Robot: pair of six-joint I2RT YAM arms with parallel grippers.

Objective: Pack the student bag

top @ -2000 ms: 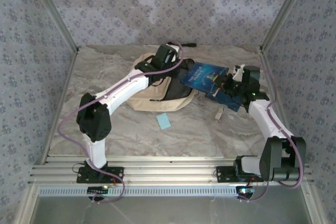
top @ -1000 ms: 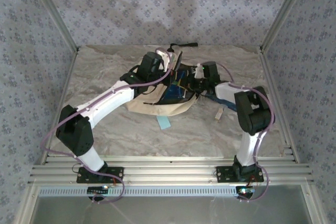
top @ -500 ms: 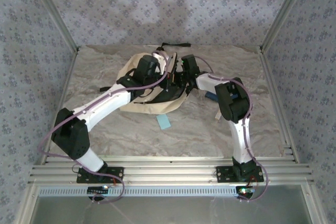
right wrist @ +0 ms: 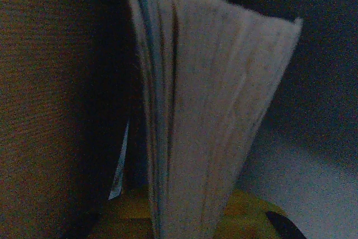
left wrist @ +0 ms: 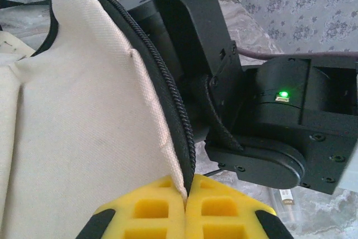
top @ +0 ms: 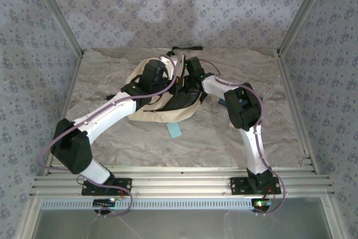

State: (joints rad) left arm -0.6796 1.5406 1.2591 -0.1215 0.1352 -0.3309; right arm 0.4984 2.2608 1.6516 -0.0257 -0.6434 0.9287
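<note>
The student bag [top: 159, 115], cream fabric with black zipper lines, lies at the back middle of the table. My left gripper [left wrist: 187, 187] is shut on the bag's zippered edge [left wrist: 168, 99] and holds that flap up. In the top view the left gripper [top: 169, 78] sits at the bag's top. My right gripper [top: 188, 82] reaches into the opening from the right. In the dark right wrist view it is shut on a book [right wrist: 207, 110], whose page edges stand upright between the yellow fingers [right wrist: 128, 211]. The bag's inner wall [right wrist: 50, 99] is close on the left.
A light blue card [top: 174, 130] lies on the table in front of the bag. A small white item [top: 233, 121] and a blue book [top: 224, 103] lie right of the bag, under the right arm. A black strap [top: 187, 48] trails behind it. Metal frame posts and patterned walls enclose the table.
The right arm swung left and carried the blue book from the table's right side into the bag's opening. The left gripper kept its hold on the bag edge and shifted slightly left.
</note>
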